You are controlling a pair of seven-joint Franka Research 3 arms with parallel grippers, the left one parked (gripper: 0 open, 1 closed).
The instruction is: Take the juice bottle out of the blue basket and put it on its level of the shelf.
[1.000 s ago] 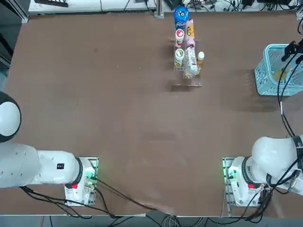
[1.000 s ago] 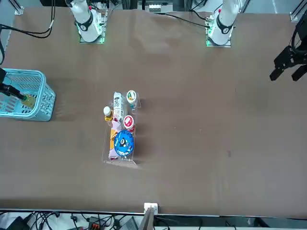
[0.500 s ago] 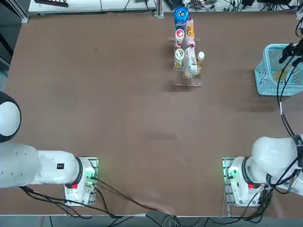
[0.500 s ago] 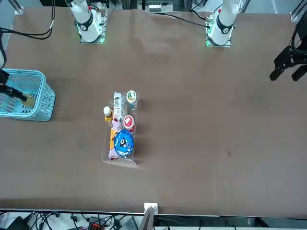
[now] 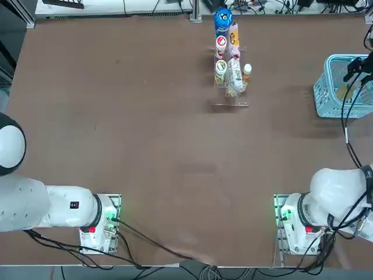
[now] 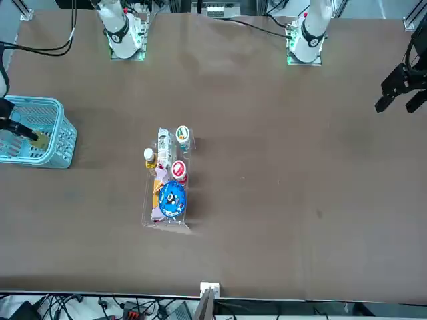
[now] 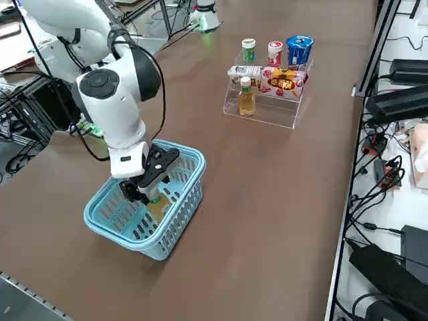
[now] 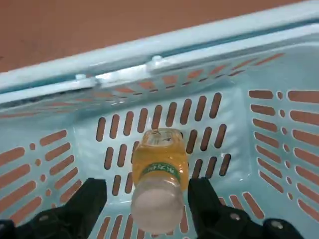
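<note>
Brown tabletop [image 5: 163, 146] carries the blue basket [image 7: 110, 227]; inside it lies the bottle [image 8: 160, 179], white cap between the right gripper's [image 8: 147, 206] parted fingers. Compared with the earlier front view, the gripper sits slightly lower at the basket. Well apart, the shelf [image 7: 267, 110] remains unchanged, holding other goods.

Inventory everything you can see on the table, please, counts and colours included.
Juice bottle: one, yellow with white cap, inside the basket
Basket: one, light blue, at the table's right side
Tiered rack: one, clear, far side of the table
White-capped bottle: one, amber, on the rack
Other drink containers and packets: several, blue, red-and-white, green-and-white, orange and pink, on the rack
Right claw: one, black, open, around the juice bottle's cap end, inside the basket
</note>
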